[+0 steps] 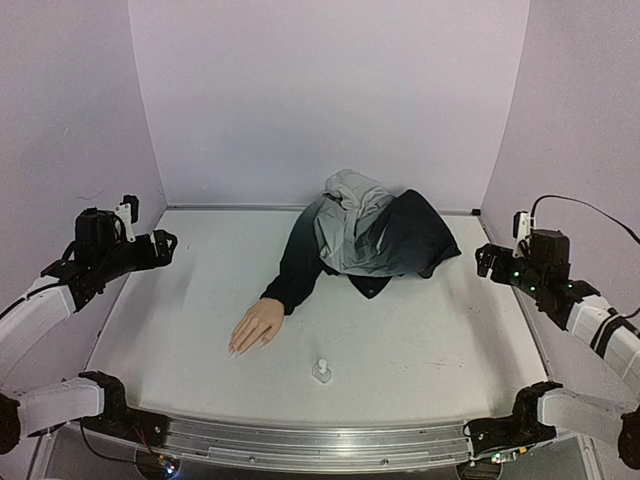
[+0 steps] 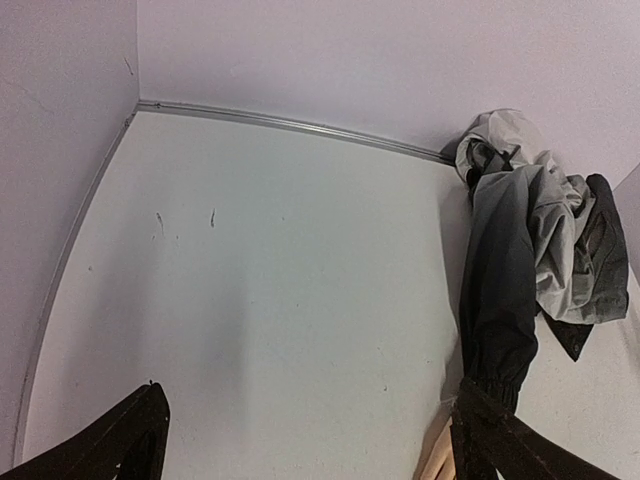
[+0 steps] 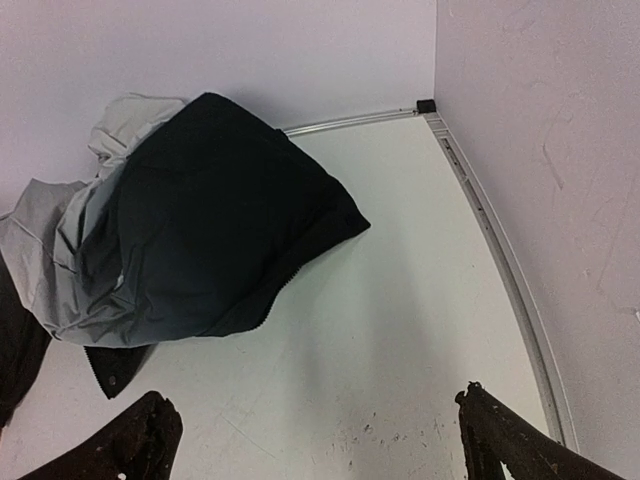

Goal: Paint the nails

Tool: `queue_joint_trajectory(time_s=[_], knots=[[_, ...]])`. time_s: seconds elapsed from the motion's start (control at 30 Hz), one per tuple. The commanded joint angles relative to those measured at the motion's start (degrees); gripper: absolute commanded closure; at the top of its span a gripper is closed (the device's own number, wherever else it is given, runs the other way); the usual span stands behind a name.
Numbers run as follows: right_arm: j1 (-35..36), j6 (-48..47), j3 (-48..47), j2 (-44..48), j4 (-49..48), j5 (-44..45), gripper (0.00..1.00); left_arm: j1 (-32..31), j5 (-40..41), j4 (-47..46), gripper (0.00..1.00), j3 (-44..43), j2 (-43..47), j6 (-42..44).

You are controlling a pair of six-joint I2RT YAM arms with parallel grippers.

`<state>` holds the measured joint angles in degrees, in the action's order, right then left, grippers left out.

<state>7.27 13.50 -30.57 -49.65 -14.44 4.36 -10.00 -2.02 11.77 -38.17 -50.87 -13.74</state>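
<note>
Obs. Both arms are parked at the sides of the surface (image 1: 430,330), well apart from the work. We judge this a start or rest posture: it leaves the middle open to the overhead camera.

- Left tool (image 1: 165,243): released. Its wrist view shows the two fingers (image 2: 125,445) spread wide with only bare surface between them.
- Right tool (image 1: 483,258): released as well, fingers (image 3: 505,440) far apart and nothing held.

Mannequin hand (image 1: 257,327) lies palm down, left of centre in the near half, fingertips pointing near-left. We take the flat pose as deliberate, since it turns the nails (image 1: 236,349) upward for a brush. The nails are too small here for us to tell whether any are coated.

The dark sleeve (image 1: 295,262) runs from the wrist far-right into a bunched grey and black jacket (image 1: 375,235) at the far side. We read the jacket as dressing and as weight that steadies the hand.

Container: one small white bottle (image 1: 322,372), upright, near the front edge at centre, to the near-right of the hand and not touching it. Its knob cap (image 1: 322,362) is on and the contents are not visible; we presume polish, with the brush under the cap. It stands between the two arms, where either could reach it.

Status: bottle unopened, painting not yet begun
</note>
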Motion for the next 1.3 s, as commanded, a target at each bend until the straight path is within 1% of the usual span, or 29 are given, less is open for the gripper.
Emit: queue_joint_trajectory(time_s=[0.0,0.13,0.2,0.27,0.4,0.5,0.67,0.87,1.03,1.13,1.27], knots=[[1.6,0.1,-4.0,-4.8,-4.0,4.5,0.02,1.0,-2.8,1.2,0.01,-5.3,-3.6,-3.2],[2.7,0.0,-5.6,-9.5,-5.7,3.4,0.02,1.0,-8.1,2.5,0.01,-8.6,-8.9,-6.0],[3.1,0.2,-6.4,-11.5,-6.6,1.6,0.02,-0.4,-10.1,2.9,0.01,-9.9,-11.4,-6.9],[3.5,0.0,-7.5,-13.4,-7.4,-2.0,0.02,-2.9,-11.5,3.2,0.01,-11.4,-14.0,-7.8],[4.0,-1.1,-9.4,-16.5,-9.0,-9.8,0.02,-10.4,-13.2,3.5,0.01,-13.2,-18.8,-10.5],[4.6,-1.7,-10.3,-18.6,-9.8,-13.8,0.02,-18.0,-12.2,4.0,0.01,-14.0,-21.4,-12.3],[6.3,-2.4,-11.0,-20.9,-10.8,-17.1,0.02,-32.3,-9.8,6.0,0.01,-16.7,-26.6,-14.9],[8.4,-3.2,-11.8,-22.2,-11.7,-18.2,0.02,-48.0,-4.1,12.8,0.09,-24.9,-38.0,-16.2],[9.0,-3.7,-12.2,-22.6,-12.0,-18.2,0.02,-57.2,0.4,18.2,0.11,-31.7,-45.5,-15.8],[9.2,-3.8,-12.2,-22.7,-12.3,-18.4,0.02,-61.8,4.6,22.7,0.12,-36.4,-49.9,-15.1],[9.4,-3.9,-12.0,-22.4,-12.6,-18.5,0.02,-64.8,7.7,27.2,0.16,-41.1,-54.3,-15.4]])
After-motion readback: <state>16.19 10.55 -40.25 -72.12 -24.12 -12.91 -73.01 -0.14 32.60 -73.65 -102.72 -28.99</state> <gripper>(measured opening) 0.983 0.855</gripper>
